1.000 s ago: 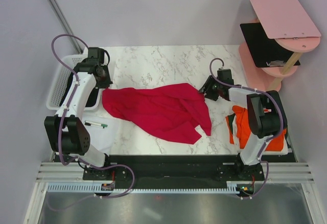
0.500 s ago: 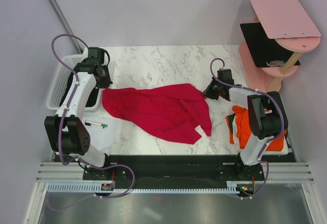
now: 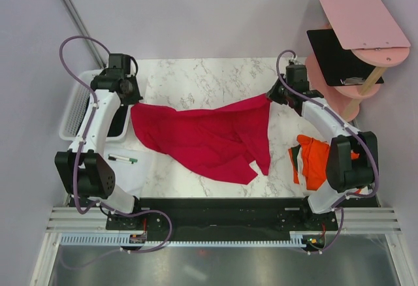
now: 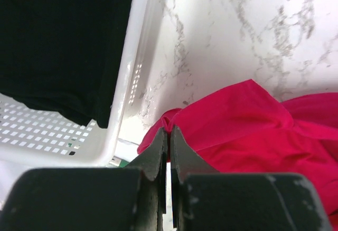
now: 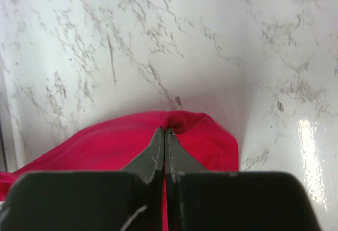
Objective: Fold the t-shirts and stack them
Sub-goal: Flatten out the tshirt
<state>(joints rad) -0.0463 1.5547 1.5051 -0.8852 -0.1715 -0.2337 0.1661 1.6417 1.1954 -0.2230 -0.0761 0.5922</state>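
White marble-patterned desk (image 3: 196,80) fills the middle of the top view, with pale grey walls behind it. At the far left, a white mesh basket (image 3: 75,106) sits on the desk edge with black cloth (image 4: 53,41) lying inside it. Near the front left, a pen (image 3: 123,159) rests on a white sheet (image 3: 134,172).

Just beside the basket's inner wall, the left end effector (image 3: 134,101) has its jaws pressed together on the left corner of the crimson t-shirt (image 3: 202,136); the left wrist view shows a fold of red cloth pinched at the fingertips.

From there the shirt spreads rightward across the middle of the desk. Its far edge is drawn between the two arms, and its near part lies crumpled on the marble.

The right end effector (image 3: 271,96) is likewise clamped tight on the shirt's right corner. Near the right arm's base lie the orange-red t-shirts (image 3: 313,162), well apart from the crimson one. At the far right, a pink stand (image 3: 356,18) carries a flat black board (image 3: 336,54).
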